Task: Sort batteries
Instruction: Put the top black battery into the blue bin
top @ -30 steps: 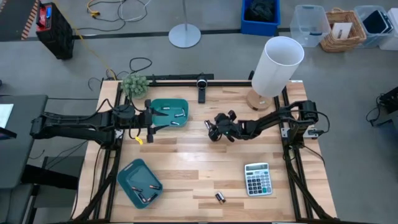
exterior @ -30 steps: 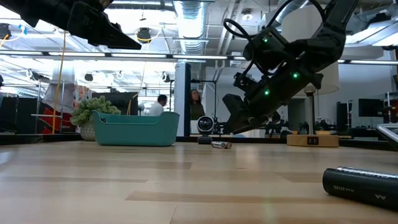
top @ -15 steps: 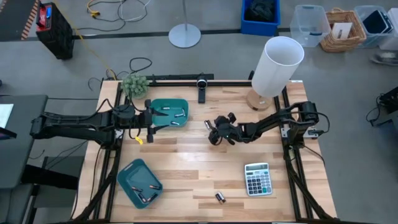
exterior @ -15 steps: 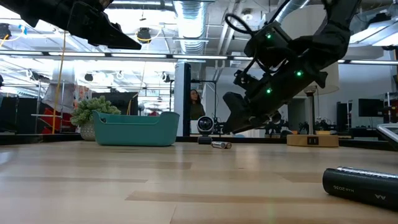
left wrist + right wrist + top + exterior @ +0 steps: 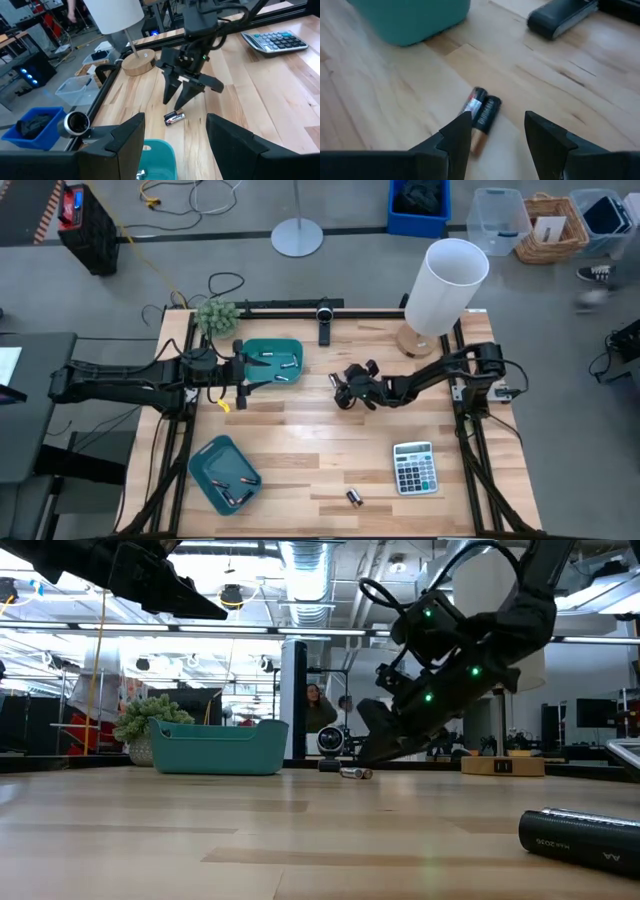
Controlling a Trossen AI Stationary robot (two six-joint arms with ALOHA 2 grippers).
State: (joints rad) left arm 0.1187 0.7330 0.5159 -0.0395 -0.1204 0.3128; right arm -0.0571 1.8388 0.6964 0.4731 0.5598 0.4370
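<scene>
pale wooden table (image 5: pixel 300 435) carries two teal plastic trays, far (image 5: pixel 272 361) and near (image 5: pixel 224 472), each with small dark-and-silver batteries. right gripper (image 5: pixel 176 96), fingers spread wide, hangs over a loose pair of batteries (image 5: pixel 481 111). left gripper (image 5: pixel 252 373), fingers open, waits at the far tray.

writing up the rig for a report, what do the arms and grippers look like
Both arms are dark, nearly black, built of jointed segments. The right gripper ends in two slim, tapering black fingers; small green lights glow on its wrist, and a black cable loops above it in the low view. The left gripper has the same slim, tapering black fingers. No markings are legible.
</scene>
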